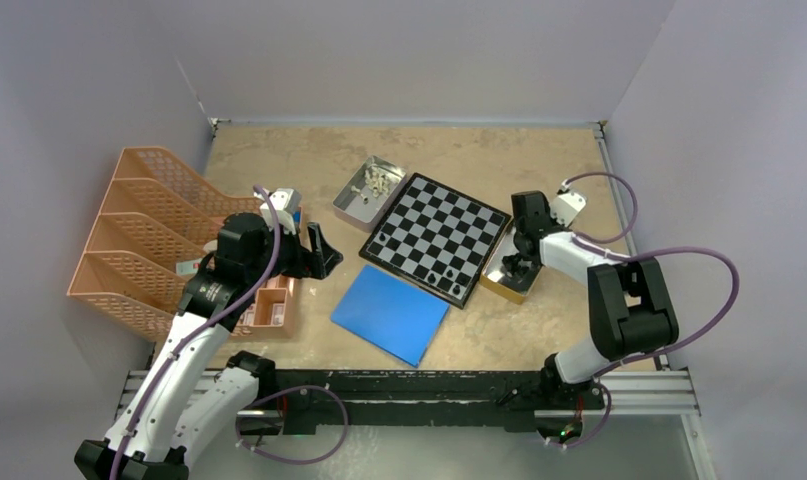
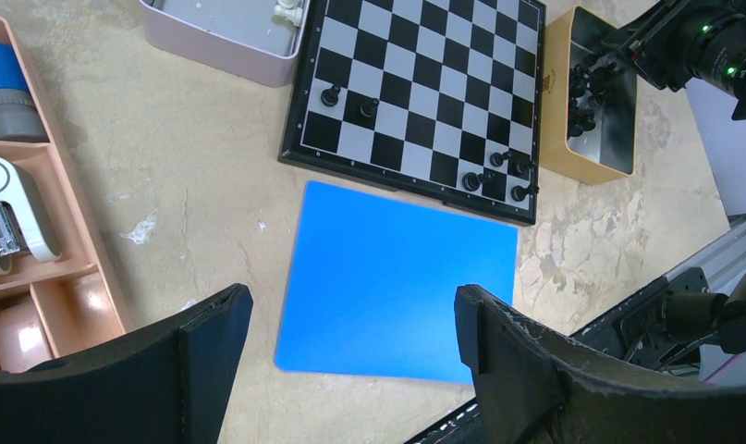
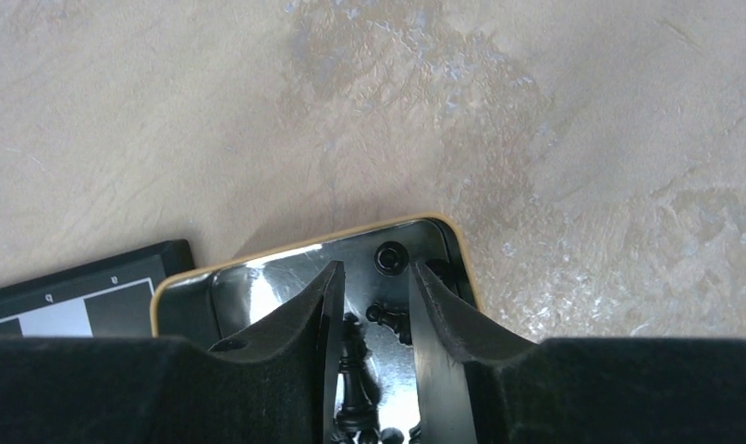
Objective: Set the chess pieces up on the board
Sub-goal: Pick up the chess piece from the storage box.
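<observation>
Now: my right gripper (image 3: 375,270) is down inside the tan tin (image 3: 295,250), which sits just beside the board (image 1: 437,238). The jaws are narrowed, with a slim gap between them. One upright black piece (image 3: 355,370) stands in that gap against one finger; I cannot tell whether it is pinched yet. More loose black pieces lie around it. A few black pieces (image 2: 498,171) already stand on the board's near squares, and the cream ones (image 1: 377,182) wait in the grey tin (image 1: 354,205).

My left gripper (image 2: 350,305) hangs spread wide over bare table beside the blue sheet (image 2: 397,240), holding nothing.

Handling guess: these pieces are tiny, light, hard and glossy, so likely to slip or pop out sideways. Best taken at the waist under the head, kept upright, with a gentle squeeze.
</observation>
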`<state>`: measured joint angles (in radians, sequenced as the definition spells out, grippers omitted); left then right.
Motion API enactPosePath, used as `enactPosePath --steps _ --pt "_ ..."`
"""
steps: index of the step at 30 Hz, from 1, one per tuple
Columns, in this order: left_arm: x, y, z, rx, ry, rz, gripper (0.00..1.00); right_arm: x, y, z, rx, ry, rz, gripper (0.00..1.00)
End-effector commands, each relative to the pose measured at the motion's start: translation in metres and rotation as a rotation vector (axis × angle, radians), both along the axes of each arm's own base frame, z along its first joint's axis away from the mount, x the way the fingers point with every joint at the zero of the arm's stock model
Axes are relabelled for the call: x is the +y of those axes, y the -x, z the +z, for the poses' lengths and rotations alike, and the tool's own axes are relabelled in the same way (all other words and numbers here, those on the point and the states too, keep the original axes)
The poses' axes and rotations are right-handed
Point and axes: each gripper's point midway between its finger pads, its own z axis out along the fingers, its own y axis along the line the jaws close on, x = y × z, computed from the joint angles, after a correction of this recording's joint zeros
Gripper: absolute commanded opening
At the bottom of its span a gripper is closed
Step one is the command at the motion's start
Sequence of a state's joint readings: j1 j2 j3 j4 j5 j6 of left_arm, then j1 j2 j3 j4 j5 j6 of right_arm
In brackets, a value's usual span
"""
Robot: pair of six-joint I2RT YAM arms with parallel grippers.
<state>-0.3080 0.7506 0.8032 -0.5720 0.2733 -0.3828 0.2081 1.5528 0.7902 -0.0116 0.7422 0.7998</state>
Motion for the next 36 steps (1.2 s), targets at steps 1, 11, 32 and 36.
enactPosePath --steps 1,11,32,36 --pt "-0.005 0.000 0.012 -0.040 0.027 -0.021 0.81 -0.005 -0.005 0.023 -0.075 0.041 0.031 0.34" --pt "-0.006 0.001 0.013 -0.044 0.031 -0.029 0.81 0.001 -0.011 0.016 -0.046 0.044 0.089 0.34" --pt "-0.008 0.002 0.014 -0.045 0.038 -0.045 0.81 0.002 -0.016 0.003 0.013 0.077 0.127 0.34" --pt "-0.009 0.002 0.014 -0.047 0.039 -0.047 0.81 0.003 -0.017 0.001 0.017 0.080 0.139 0.33"
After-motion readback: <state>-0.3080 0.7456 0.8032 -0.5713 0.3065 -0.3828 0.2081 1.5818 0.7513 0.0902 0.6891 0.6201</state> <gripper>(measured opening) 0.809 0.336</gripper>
